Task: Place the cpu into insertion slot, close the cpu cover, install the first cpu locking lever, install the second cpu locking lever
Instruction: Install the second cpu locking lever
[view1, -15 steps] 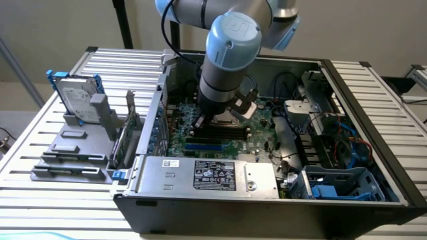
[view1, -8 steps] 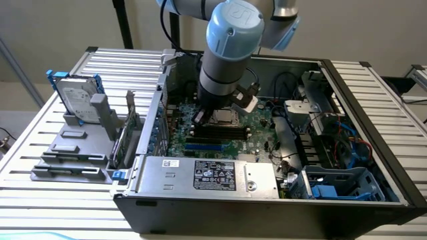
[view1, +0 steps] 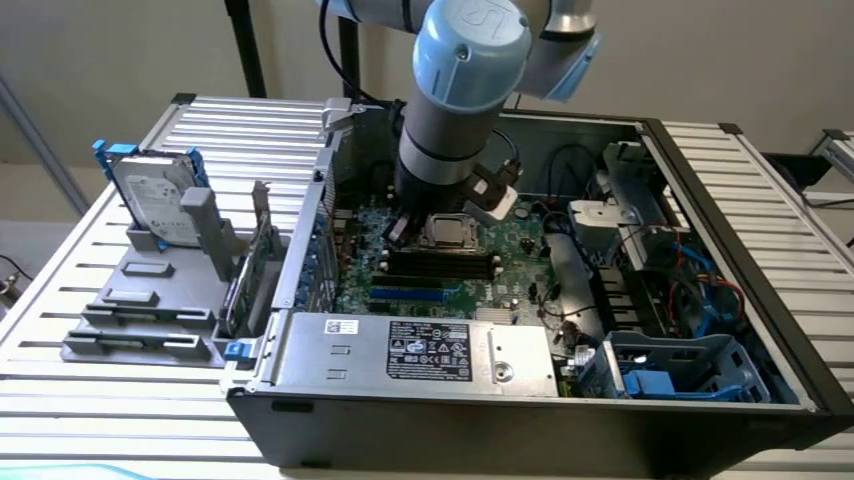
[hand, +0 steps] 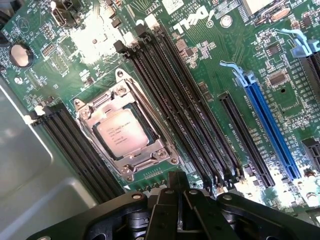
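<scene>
Cpu (hand: 122, 132) sits under closed cpu cover (hand: 150, 152), black memory slots (hand: 175, 100) alongside.

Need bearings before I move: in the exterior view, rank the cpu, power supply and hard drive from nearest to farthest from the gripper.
1. cpu: in its socket, just below the gripper.
2. power supply: case's front edge.
3. hard drive: outside the case, on the exterior view's left.

cpu (hand: 122, 132) in insertion slot (hand: 90, 107), under cpu cover (hand: 150, 148).
</scene>
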